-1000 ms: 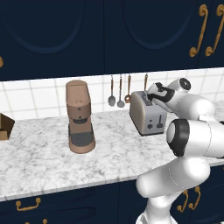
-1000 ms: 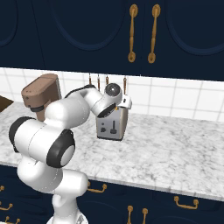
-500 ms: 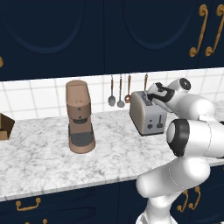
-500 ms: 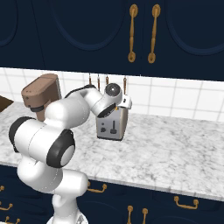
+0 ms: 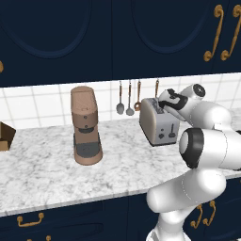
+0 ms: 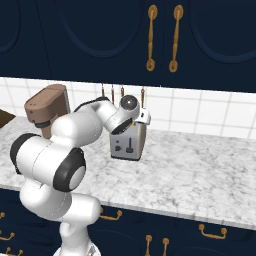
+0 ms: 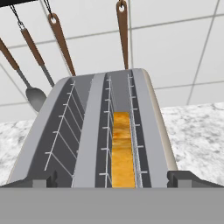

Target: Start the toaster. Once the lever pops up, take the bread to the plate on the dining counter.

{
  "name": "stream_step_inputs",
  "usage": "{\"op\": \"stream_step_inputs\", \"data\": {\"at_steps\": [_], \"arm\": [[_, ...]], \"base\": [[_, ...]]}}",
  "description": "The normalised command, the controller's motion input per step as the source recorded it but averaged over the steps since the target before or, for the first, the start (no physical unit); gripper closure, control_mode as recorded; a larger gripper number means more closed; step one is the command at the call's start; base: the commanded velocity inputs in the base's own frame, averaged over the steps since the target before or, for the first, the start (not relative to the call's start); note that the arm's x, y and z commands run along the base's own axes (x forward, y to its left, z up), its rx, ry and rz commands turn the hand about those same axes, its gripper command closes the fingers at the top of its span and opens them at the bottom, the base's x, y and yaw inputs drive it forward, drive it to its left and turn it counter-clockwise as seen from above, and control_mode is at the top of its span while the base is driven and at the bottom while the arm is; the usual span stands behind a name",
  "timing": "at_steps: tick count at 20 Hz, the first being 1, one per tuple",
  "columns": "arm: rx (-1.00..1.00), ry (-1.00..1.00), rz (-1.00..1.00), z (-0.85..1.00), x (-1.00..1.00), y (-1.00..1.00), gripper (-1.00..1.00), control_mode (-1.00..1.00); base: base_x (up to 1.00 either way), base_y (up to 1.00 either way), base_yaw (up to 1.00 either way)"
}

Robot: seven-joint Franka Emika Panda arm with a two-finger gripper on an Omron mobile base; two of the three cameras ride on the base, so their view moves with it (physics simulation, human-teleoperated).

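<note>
The gripper (image 7: 112,178) is wide open and empty, just above the toaster (image 5: 159,122); the bread (image 7: 121,148) stands on edge in one slot, its long axis along the toaster's length

No lettering, label, brand, number or sign can be read on anything here: the small silver-grey slot toaster (image 5: 159,124) has a plain end face with dark knobs, and the tall brown coffee machine (image 5: 85,125) carries no legible marking either.
</note>
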Motion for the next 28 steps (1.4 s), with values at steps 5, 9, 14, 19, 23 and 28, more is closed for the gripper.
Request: {"op": "stream_step_inputs", "data": {"at_steps": [5, 9, 14, 19, 23, 28], "arm": [[0.0, 0.0, 0.0, 0.0, 0.0, 0.0, -1.0, -1.0], [0.0, 0.0, 0.0, 0.0, 0.0, 0.0, -1.0, -1.0], [0.0, 0.0, 0.0, 0.0, 0.0, 0.0, -1.0, -1.0], [0.0, 0.0, 0.0, 0.0, 0.0, 0.0, -1.0, -1.0], [0.0, 0.0, 0.0, 0.0, 0.0, 0.0, -1.0, -1.0], [0.0, 0.0, 0.0, 0.0, 0.0, 0.0, -1.0, -1.0]], "base": [[0.0, 0.0, 0.0], [0.0, 0.0, 0.0], [0.0, 0.0, 0.0], [0.0, 0.0, 0.0], [0.0, 0.0, 0.0], [0.0, 0.0, 0.0]]}}
